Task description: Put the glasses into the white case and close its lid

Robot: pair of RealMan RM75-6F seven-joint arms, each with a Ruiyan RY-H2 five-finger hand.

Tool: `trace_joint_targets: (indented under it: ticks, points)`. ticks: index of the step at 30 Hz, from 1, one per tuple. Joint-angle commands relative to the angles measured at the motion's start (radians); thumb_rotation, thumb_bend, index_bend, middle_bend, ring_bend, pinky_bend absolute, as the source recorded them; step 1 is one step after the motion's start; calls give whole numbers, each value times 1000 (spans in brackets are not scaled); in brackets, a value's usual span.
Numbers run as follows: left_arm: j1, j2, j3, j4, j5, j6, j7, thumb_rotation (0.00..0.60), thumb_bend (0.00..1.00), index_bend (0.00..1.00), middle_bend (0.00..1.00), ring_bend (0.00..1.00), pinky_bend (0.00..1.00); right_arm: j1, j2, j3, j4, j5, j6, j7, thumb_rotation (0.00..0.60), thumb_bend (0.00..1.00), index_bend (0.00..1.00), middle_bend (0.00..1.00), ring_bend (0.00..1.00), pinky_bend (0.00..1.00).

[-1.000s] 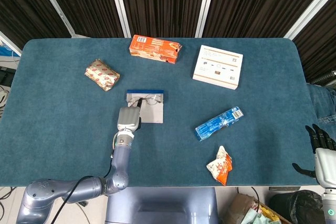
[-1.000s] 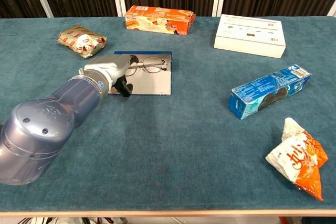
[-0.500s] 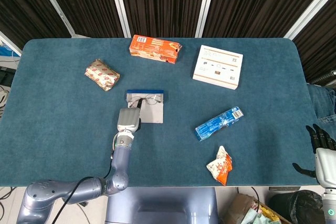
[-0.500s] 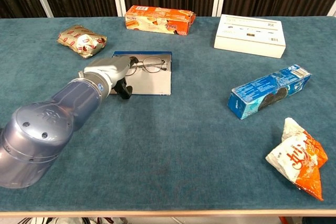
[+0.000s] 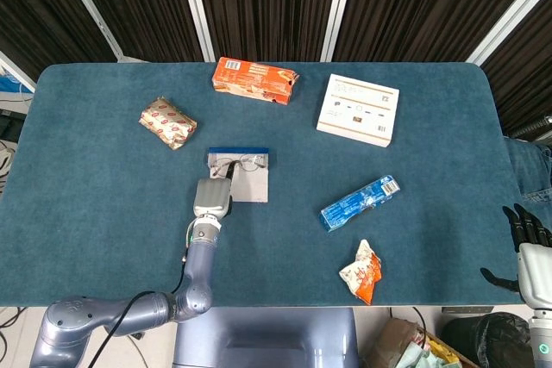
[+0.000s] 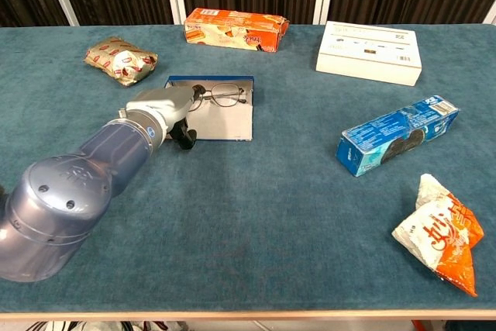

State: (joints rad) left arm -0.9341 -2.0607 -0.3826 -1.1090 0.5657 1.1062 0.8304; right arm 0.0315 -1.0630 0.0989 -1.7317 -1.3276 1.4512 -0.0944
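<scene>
chest view: left robot hand [image 6: 167, 108] sits at the near-left part of the open white case [image 6: 225, 118], fingers apart, one reaching over the glasses [image 6: 219, 96] lying in it. right robot hand [image 5: 528, 239] hangs off the surface [image 5: 103, 187] edge, fingers apart, holding nothing.

Matt teal cloth table [image 6: 256, 215]

1. Left arm [image 6: 77, 184]: glossy blue-grey metallic shell, rounded segments, small dark screw holes near the elbow housing.
2. Left robot hand [image 5: 211, 196]: light silver-grey back plate, black finger parts visible beneath.
3. Left wrist: narrow section with thin coloured wires; a black cable runs along the forearm.
4. Right robot hand [image 5: 526, 234]: black fingers on a pale grey-white wrist housing.
</scene>
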Motion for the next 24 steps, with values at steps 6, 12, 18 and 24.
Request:
trace_joint_targets:
  ticks: [6,12,18,24]
  points:
    - [-8,-11,-11,21,-2,-5,5,600,547,0,842,875,846,0,0,1,-1,2,1,-1,600,200,46,10,81,161]
    - [-14,-19,-24,46,-9,-11,8,600,547,0,842,875,846,0,0,1,-1,2,-1,-1,600,200,46,10,81,161]
    - [-26,-29,-37,71,-7,-11,11,600,547,0,842,875,846,0,0,1,-1,3,0,0,600,200,46,10,81,161]
    - [-36,-37,-49,91,-3,-9,13,600,547,0,842,875,846,-1,0,1,-1,2,1,-1,600,201,46,10,81,161]
